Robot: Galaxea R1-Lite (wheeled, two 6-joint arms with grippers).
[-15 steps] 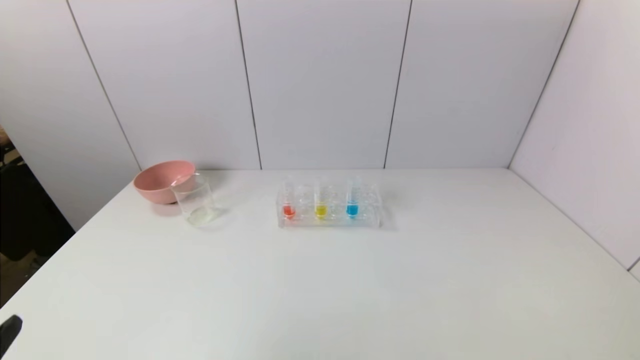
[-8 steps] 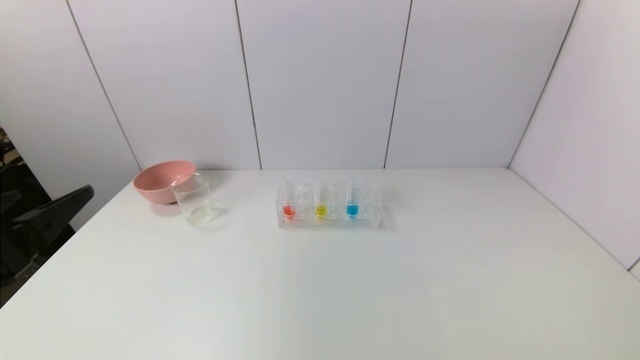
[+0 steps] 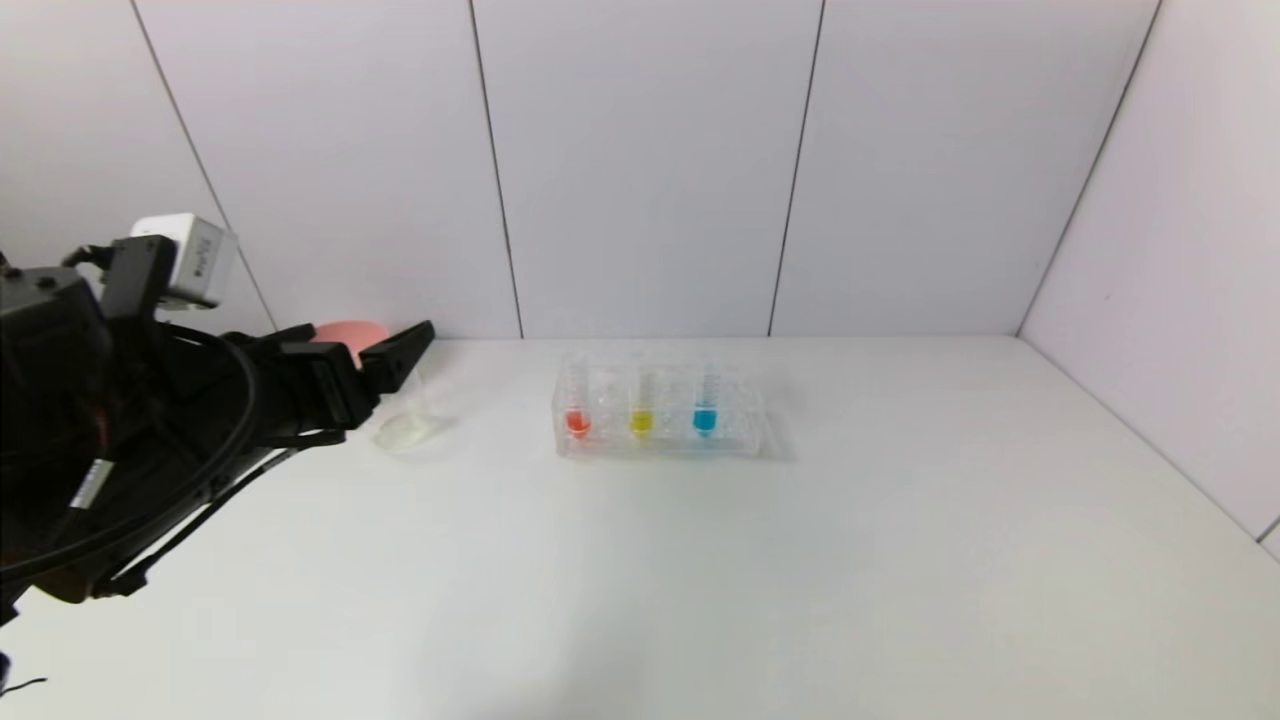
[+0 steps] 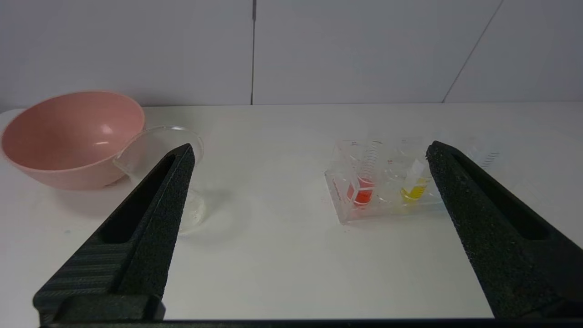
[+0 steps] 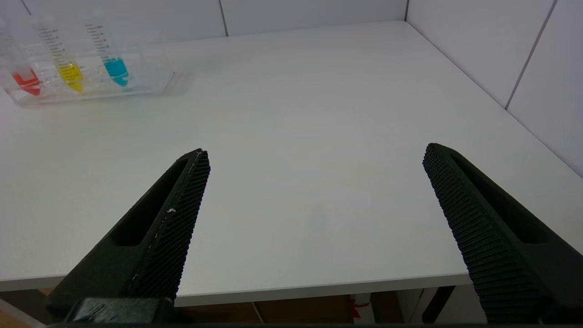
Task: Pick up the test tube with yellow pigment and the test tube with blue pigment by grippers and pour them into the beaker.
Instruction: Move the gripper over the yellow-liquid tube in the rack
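The test tube with yellow pigment [image 3: 641, 422] and the test tube with blue pigment [image 3: 704, 420] stand upright in a clear rack [image 3: 660, 446] at the table's middle back. The beaker [image 3: 405, 432] stands left of the rack, mostly hidden behind my left gripper [image 3: 368, 332]. That gripper hovers open and empty, pointing toward the rack. The left wrist view shows the left gripper [image 4: 309, 150], the beaker [image 4: 180, 135] and the yellow tube [image 4: 413, 191]; a finger hides the blue tube. My right gripper [image 5: 314, 152] is open and empty above the table's front edge, far from the yellow tube [image 5: 70, 73] and blue tube [image 5: 116, 70].
A tube with red-orange liquid [image 3: 577, 422] stands at the rack's left end. A pink bowl [image 3: 345, 330] sits behind the beaker, also in the left wrist view [image 4: 68, 132]. White walls close the back and right sides. The white table [image 3: 800, 580] spreads in front of the rack.
My left arm has come in from the left edge and moved right, now covering most of the bowl and beaker. The rack and tubes have not moved.
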